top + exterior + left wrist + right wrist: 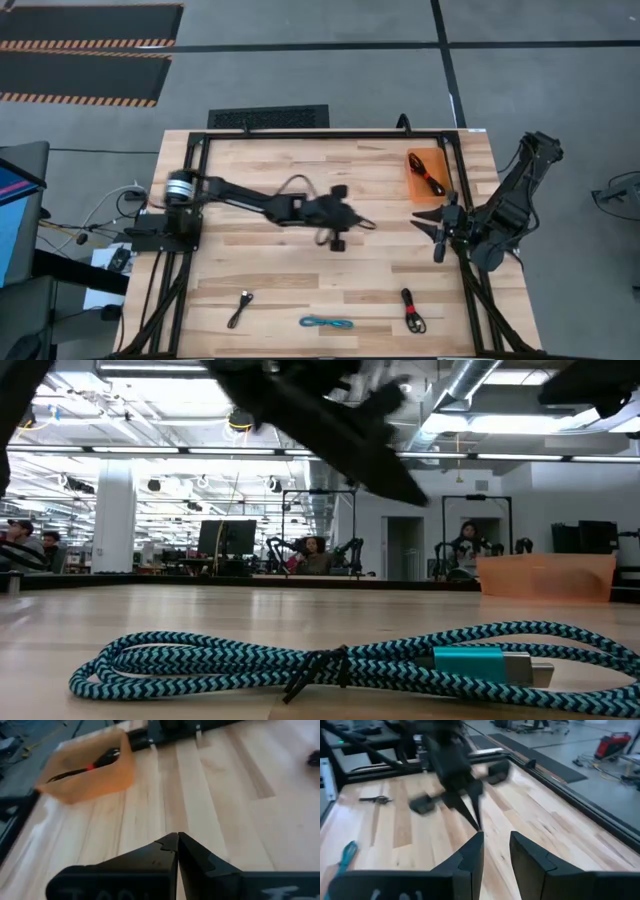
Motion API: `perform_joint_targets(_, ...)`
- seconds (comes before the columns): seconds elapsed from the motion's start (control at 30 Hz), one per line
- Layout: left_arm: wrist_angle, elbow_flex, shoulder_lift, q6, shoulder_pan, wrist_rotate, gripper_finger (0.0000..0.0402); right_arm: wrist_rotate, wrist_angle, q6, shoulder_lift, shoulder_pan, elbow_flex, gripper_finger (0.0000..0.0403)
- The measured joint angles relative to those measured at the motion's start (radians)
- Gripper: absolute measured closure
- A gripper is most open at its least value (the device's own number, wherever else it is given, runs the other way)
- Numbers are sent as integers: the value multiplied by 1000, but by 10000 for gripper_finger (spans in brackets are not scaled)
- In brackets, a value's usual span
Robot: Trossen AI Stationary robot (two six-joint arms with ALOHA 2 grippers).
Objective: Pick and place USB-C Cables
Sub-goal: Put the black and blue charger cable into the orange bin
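Observation:
Three bundled cables lie along the table's near side: a black-grey one [240, 308], a teal one [327, 322] [320, 660] and a black one with red [412, 310]. A dark and red cable [430, 178] [92, 765] lies inside the orange tray [415, 170] [107, 782] near the far right corner. My left gripper [368, 222] [177, 840] hovers over the table's middle, shut and empty, pointing toward the right. My right gripper [430, 225] [495, 842] waits open at the right edge, just nearer than the tray.
A black frame [330, 133] runs along the table's far edge and down both sides. The orange tray [545, 575] stands far right. Bare wood lies between the arms and the near row of cables. People sit at desks in the room beyond the table.

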Motion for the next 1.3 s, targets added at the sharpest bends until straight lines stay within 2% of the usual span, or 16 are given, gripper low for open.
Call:
perform_joint_targets(0.17,218,-264,-183,-55,-7,1,401,14,91,0,36,-86,-34,285)
perform_joint_targets(0.33,519,-471,-336,-92,-19,1,401,5,146,-2,92,-168,-38,285)
perform_joint_targets(0.5,834,-644,-405,-101,-24,-1,401,-46,225,-78,131,-232,-38,285)
perform_joint_targets(0.57,906,-687,-405,-95,-21,-6,401,-66,260,-111,147,-255,-38,285)
perform_joint_targets(0.83,923,-685,-313,-140,-25,33,401,-81,320,-137,235,-355,-38,285)
perform_joint_targets(1.0,908,-678,-303,-153,-43,71,401,-202,389,-152,314,-407,-38,285)
perform_joint_targets(1.3,824,-678,-313,-225,-144,51,401,-307,708,-262,447,-428,-37,285)
